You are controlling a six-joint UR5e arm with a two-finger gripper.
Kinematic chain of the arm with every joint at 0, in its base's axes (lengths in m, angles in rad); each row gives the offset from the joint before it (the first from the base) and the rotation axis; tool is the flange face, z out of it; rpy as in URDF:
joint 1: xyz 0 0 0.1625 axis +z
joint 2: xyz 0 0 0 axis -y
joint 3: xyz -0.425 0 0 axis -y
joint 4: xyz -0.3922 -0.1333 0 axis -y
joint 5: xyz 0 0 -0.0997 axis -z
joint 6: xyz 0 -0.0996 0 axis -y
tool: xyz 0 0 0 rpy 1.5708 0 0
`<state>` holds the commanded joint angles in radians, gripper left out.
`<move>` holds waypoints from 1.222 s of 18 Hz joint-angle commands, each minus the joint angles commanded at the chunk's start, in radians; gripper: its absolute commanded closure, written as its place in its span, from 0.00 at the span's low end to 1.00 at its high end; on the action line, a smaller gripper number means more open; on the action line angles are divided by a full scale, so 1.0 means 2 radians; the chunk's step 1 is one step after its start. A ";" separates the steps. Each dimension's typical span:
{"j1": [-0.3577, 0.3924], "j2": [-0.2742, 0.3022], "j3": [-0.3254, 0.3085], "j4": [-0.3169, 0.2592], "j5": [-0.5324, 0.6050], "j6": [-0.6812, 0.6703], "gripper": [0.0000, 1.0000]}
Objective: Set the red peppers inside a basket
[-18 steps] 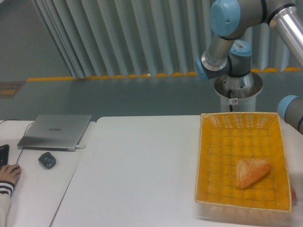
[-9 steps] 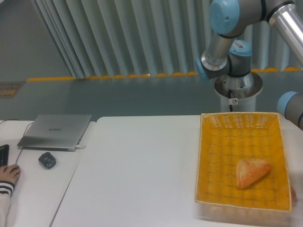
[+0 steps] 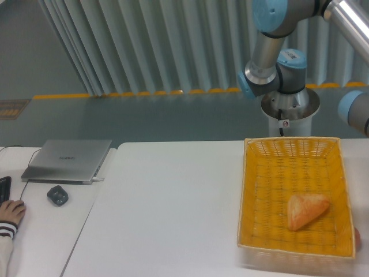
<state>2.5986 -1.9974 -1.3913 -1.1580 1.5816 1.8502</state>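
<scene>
The yellow-orange wicker basket [image 3: 249, 190] sits on the right side of the white table. A tan bread wedge [image 3: 307, 210] lies inside it. A small sliver of red, likely the red pepper [image 3: 357, 237], peeks out just past the basket's front right corner at the frame edge; most of it is hidden. The arm's blue-capped joints [image 3: 271, 14] hang over the back right, and another joint [image 3: 353, 111] shows at the right edge. The gripper itself is out of the frame.
The robot's base [image 3: 290, 104] stands behind the basket. On a lower desk to the left lie a closed laptop [image 3: 68, 160], a small dark device [image 3: 57, 195], and a person's hand [image 3: 10, 213].
The arm has shifted slightly upward; the joint at the right edge sits higher than a second ago. Basket, bread and red sliver have not moved.
</scene>
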 joint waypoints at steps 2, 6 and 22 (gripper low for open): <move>-0.012 0.017 -0.003 -0.021 -0.031 -0.038 0.64; -0.044 0.031 -0.007 -0.033 -0.048 -0.110 0.62; -0.117 0.055 -0.054 -0.062 -0.053 -0.229 0.58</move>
<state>2.3639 -1.8868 -1.4987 -1.2824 1.4757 1.3929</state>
